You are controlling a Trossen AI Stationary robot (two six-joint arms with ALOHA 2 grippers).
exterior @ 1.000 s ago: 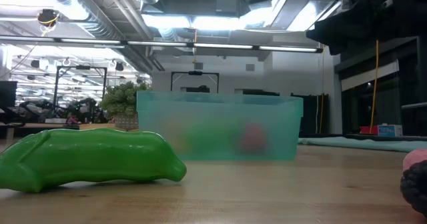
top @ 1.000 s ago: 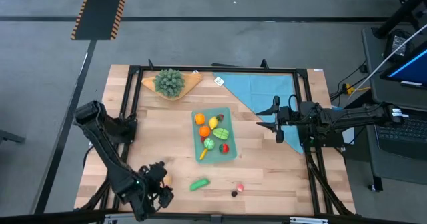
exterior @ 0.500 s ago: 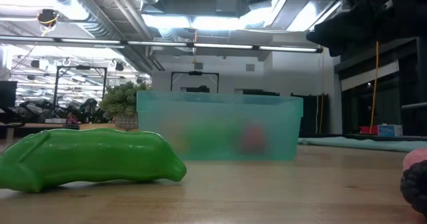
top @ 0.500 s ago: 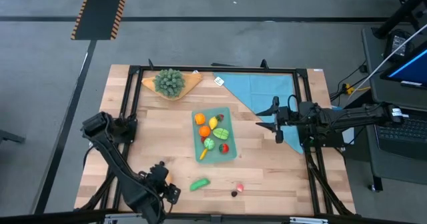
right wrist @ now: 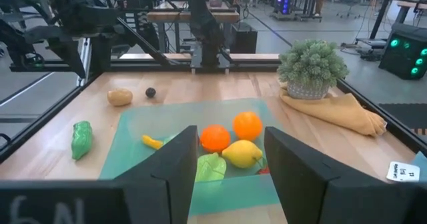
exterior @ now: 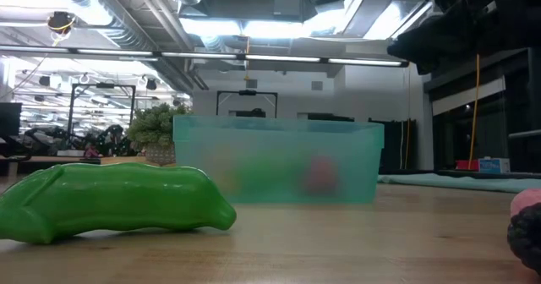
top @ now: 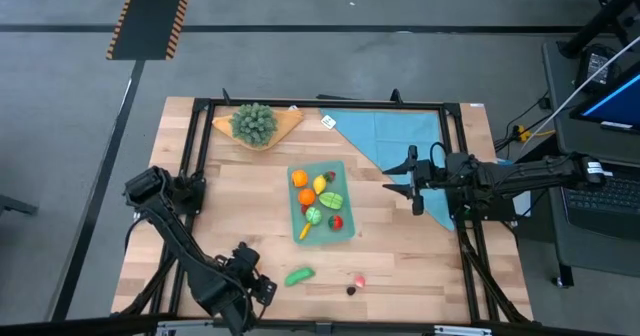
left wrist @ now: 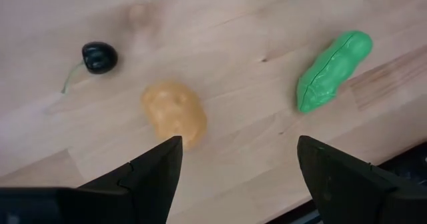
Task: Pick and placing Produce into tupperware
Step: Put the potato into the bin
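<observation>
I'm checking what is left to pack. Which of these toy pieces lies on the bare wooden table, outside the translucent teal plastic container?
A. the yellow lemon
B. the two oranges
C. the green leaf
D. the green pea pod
D: the green pea pod lies on the wood in front of the translucent teal plastic container, near the left end effector, while the other three sit inside it.

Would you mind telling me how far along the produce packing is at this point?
Mostly done: the tupperware already holds oranges, a lemon and several other pieces. In hand: nothing is gripped; the left hand hangs open over the tan potato. Left on the table: that potato, the green pea pod, a dark cherry and two small pieces nearby. The right hand waits open beside the tupperware.
</observation>
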